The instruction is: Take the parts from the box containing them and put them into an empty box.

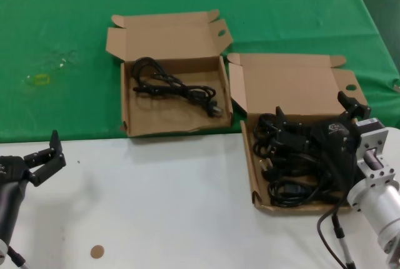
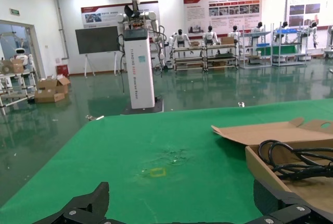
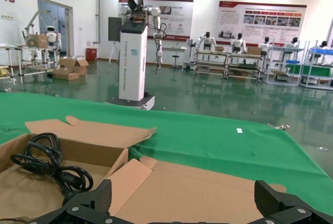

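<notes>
Right tool (image 1: 312, 114): positioned over the full box (image 1: 294, 87) at the robot's right, fingers spread wide just above the pile of cords (image 1: 290, 162), holding nothing. Left tool (image 1: 45, 156): parked low over the white surface (image 1: 175, 219) at the robot's left, fingers wide, holding nothing.

Surface: far half covered by green cloth (image 1: 75, 44); both boxes sit side by side at the cloth's near edge, lids open and leaning away from the robot.

Other box (image 1: 165, 31), left of the full one: contains a single cord (image 1: 172, 84), loosely coiled, lying across its floor.

Small brown disc (image 1: 96, 251) on the white surface near the left arm.
</notes>
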Robot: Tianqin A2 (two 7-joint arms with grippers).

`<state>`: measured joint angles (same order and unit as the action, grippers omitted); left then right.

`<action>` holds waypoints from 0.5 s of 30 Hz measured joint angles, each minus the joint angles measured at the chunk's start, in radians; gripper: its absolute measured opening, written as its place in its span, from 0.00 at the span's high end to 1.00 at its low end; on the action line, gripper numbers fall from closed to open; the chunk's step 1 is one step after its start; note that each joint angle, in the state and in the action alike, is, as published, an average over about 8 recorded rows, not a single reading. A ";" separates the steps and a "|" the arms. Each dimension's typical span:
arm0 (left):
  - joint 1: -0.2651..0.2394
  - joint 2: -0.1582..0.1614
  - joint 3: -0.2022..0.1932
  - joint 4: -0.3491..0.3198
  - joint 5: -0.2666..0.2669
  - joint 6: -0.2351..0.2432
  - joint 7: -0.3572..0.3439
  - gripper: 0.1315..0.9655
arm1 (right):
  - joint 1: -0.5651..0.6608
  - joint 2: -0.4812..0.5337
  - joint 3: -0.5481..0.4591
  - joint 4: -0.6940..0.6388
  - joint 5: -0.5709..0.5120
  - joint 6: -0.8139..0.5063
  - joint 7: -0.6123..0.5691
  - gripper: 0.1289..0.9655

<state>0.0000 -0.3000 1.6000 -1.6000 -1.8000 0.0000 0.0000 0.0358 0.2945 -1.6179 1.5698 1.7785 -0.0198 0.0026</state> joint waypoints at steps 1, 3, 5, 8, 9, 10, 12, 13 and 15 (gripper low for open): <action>0.000 0.000 0.000 0.000 0.000 0.000 0.000 0.00 | 0.000 0.000 0.000 0.000 0.000 0.000 0.000 0.00; 0.000 0.000 0.000 0.000 0.000 0.000 0.000 0.00 | 0.000 0.000 0.000 0.000 0.000 0.000 0.000 0.00; 0.000 0.000 0.000 0.000 0.000 0.000 0.000 0.00 | 0.000 0.000 0.000 0.000 0.000 0.000 0.000 0.00; 0.000 0.000 0.000 0.000 0.000 0.000 0.000 0.00 | 0.000 0.000 0.000 0.000 0.000 0.000 0.000 0.00; 0.000 0.000 0.000 0.000 0.000 0.000 0.000 0.00 | 0.000 0.000 0.000 0.000 0.000 0.000 0.000 0.00; 0.000 0.000 0.000 0.000 0.000 0.000 0.000 0.00 | 0.000 0.000 0.000 0.000 0.000 0.000 0.000 0.00; 0.000 0.000 0.000 0.000 0.000 0.000 0.000 0.00 | 0.000 0.000 0.000 0.000 0.000 0.000 0.000 0.00; 0.000 0.000 0.000 0.000 0.000 0.000 0.000 0.00 | 0.000 0.000 0.000 0.000 0.000 0.000 0.000 0.00; 0.000 0.000 0.000 0.000 0.000 0.000 0.000 0.00 | 0.000 0.000 0.000 0.000 0.000 0.000 0.000 0.00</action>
<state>0.0000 -0.3000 1.6000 -1.6000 -1.8000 0.0000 0.0000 0.0358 0.2945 -1.6179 1.5698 1.7785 -0.0198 0.0026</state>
